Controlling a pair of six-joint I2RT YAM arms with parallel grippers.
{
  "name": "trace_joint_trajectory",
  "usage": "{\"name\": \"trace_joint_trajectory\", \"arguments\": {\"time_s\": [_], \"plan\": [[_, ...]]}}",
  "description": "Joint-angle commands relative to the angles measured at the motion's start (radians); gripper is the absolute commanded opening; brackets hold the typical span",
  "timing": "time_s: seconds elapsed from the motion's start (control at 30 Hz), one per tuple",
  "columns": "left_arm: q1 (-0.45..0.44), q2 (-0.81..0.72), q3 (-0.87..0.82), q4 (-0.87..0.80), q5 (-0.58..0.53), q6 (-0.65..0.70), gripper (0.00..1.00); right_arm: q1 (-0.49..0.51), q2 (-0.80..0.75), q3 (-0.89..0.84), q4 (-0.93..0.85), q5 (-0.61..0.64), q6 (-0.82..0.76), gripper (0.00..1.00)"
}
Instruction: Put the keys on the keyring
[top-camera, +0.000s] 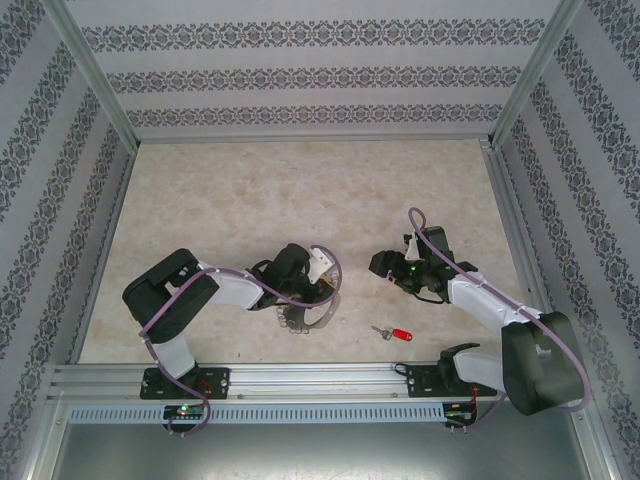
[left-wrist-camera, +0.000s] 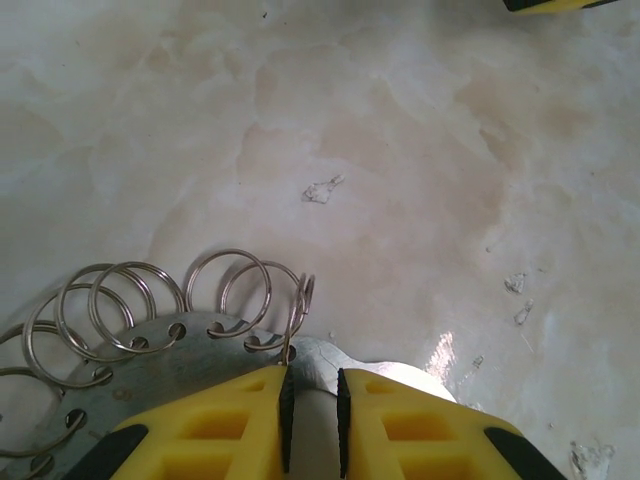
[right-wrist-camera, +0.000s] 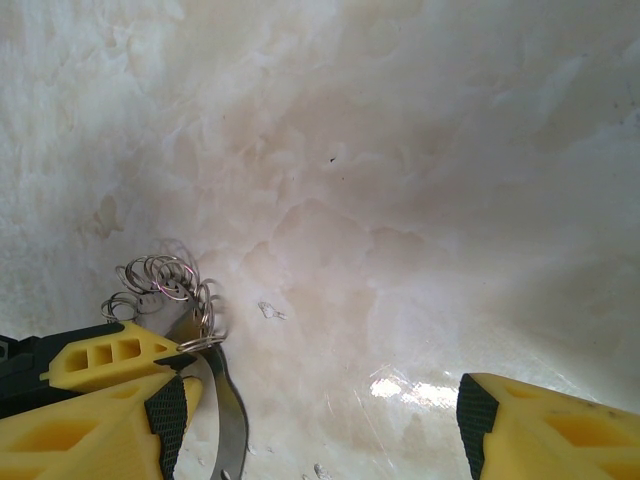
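The left gripper (left-wrist-camera: 312, 410) is still part open at the rim of the keyring (left-wrist-camera: 150, 350), a thin, stiff, light hoop whose wire loops look free to swing. The right gripper (right-wrist-camera: 315, 430) gapes empty. The key (top-camera: 395, 333) lies on the table (top-camera: 250, 190) between the arms; it is tiny and probably slippery, best pinched by its red head. The tabletop is smooth, pale and glossy, boxed in by patterned walls (top-camera: 320, 70)

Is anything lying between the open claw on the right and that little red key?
Nothing visible does. Only bare table separates the right claw from the red key, which lies nearer the arm bases.
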Motion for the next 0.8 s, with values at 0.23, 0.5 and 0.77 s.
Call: {"name": "trace_joint_trajectory", "arguments": {"time_s": [0.23,0.5,0.77], "plan": [[-0.032,-0.009,0.037,0.008,0.007,-0.017,0.21,-0.001,0.026,0.003,0.002,0.005,-0.014,0.74],[-0.041,-0.048,0.019,-0.020,0.008,-0.032,0.22,-0.003,0.036,0.010,0.001,0.001,-0.020,0.74],[-0.041,-0.077,0.030,-0.068,0.003,-0.017,0.22,-0.002,0.042,0.017,0.004,0.000,-0.019,0.74]]}}
